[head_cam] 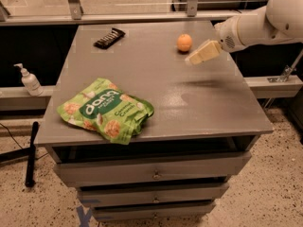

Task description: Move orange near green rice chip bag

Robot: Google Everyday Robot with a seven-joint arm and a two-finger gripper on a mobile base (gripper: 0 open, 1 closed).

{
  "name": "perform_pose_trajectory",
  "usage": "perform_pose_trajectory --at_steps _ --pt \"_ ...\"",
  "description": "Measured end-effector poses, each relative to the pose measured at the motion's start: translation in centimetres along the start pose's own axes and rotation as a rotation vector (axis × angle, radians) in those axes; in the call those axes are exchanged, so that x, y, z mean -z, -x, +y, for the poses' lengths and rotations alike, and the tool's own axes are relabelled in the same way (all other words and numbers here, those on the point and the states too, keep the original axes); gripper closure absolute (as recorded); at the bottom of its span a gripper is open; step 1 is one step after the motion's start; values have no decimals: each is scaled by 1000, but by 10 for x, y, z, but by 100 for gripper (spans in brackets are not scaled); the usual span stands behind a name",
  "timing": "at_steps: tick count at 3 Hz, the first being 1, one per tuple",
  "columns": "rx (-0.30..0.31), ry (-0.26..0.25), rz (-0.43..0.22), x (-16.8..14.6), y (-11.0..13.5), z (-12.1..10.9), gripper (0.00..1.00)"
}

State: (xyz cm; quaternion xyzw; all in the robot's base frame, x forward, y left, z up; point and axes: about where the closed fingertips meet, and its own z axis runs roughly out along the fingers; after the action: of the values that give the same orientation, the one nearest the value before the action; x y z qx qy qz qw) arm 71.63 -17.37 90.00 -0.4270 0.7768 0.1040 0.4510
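Note:
The orange (184, 42) sits on the grey table (156, 86) at the far right. The green rice chip bag (106, 109) lies flat near the front left edge, with white "dang" lettering up. My gripper (195, 58) hangs above the table just right of and slightly in front of the orange, a short gap away. It comes in from the right on a white arm (265, 22). It holds nothing that I can see.
A small dark wrapped candy bar (109, 38) lies at the back left of the table. Drawers (151, 174) sit under the tabletop. A white pump bottle (29, 81) stands on a ledge at the left. A dark pole (31, 152) leans on the floor.

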Motion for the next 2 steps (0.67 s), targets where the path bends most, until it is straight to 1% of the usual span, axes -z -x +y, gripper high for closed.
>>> perform_pose_trajectory --at_steps 1,2 --pt "0 0 0 0 0 0 0" --pt "-20 -12 -34 -15 -3 0 0"
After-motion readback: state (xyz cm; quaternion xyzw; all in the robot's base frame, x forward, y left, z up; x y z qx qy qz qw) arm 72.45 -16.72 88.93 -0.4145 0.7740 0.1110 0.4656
